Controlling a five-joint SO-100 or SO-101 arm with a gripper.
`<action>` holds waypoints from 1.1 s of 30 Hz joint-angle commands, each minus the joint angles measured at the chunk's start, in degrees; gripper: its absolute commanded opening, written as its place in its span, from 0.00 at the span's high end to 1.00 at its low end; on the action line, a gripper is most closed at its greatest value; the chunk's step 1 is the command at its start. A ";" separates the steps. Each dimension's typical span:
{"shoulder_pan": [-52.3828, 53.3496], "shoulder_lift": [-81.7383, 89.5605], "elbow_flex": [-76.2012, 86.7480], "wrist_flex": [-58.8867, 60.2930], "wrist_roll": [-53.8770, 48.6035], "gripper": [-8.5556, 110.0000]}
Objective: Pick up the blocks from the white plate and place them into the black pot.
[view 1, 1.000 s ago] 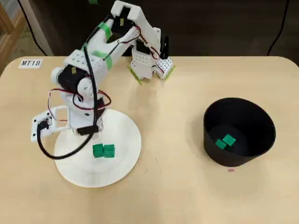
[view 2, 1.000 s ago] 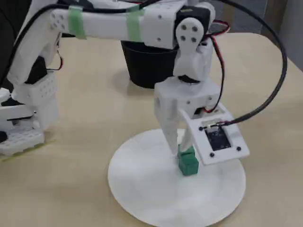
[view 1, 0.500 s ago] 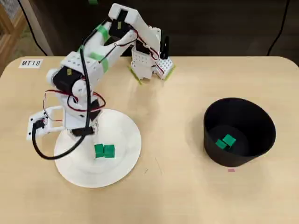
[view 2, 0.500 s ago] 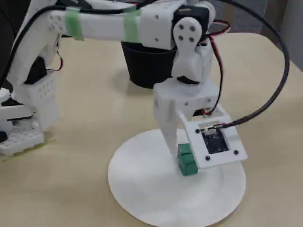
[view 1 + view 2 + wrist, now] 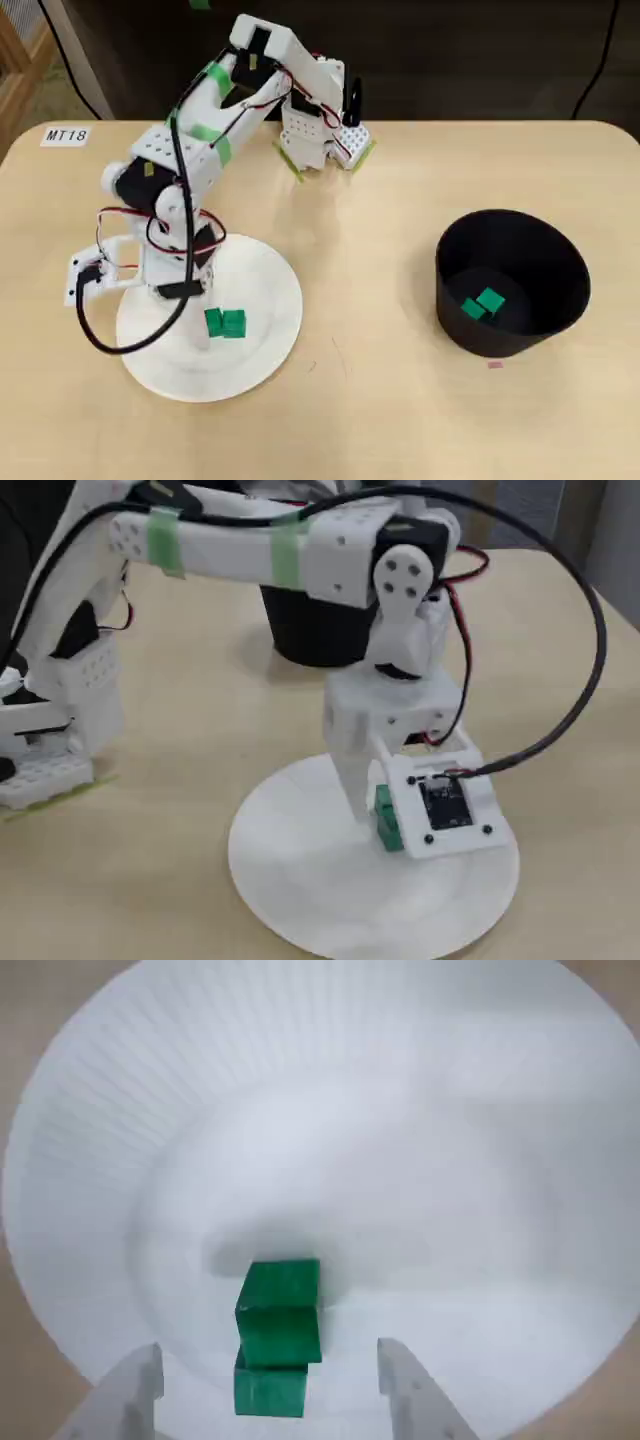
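The arm reaches out over the white plate [image 5: 255, 345], which sits on the table [image 5: 380, 420] at the left of the overhead view, and the pincer [image 5: 270, 1385] hangs low above it with its two fingertips spread apart. In the wrist view those pale fingers [image 5: 130, 1390] enter from the six o'clock edge, one on each side of the pair of green blocks [image 5: 278, 1332], and neither touches them. The two cubes lie touching, one right behind the other along the pincer's line, a bit toward seven o'clock of the plate's centre in that view. From overhead the same pair [image 5: 225, 323] lies side by side on the plate, just at four o'clock of the wrist. In the fixed view the wrist camera board covers most of the blocks [image 5: 384, 815], so only a green sliver shows beside it. Well apart, at three o'clock across the table in the overhead view, stands the black pot [image 5: 560, 300], upright, with two more green blocks [image 5: 483, 303] lying together on its floor.
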 commanded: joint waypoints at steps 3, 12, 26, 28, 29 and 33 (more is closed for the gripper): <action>-0.79 -0.18 -0.18 0.26 0.70 0.67; -1.32 -2.55 -0.53 0.26 1.76 0.71; -2.29 -4.83 -3.52 0.09 6.77 0.95; -2.37 -4.22 -4.04 0.09 6.86 0.95; -2.37 -3.34 -4.66 0.09 7.29 0.95; -2.90 1.85 -9.58 0.09 10.63 0.95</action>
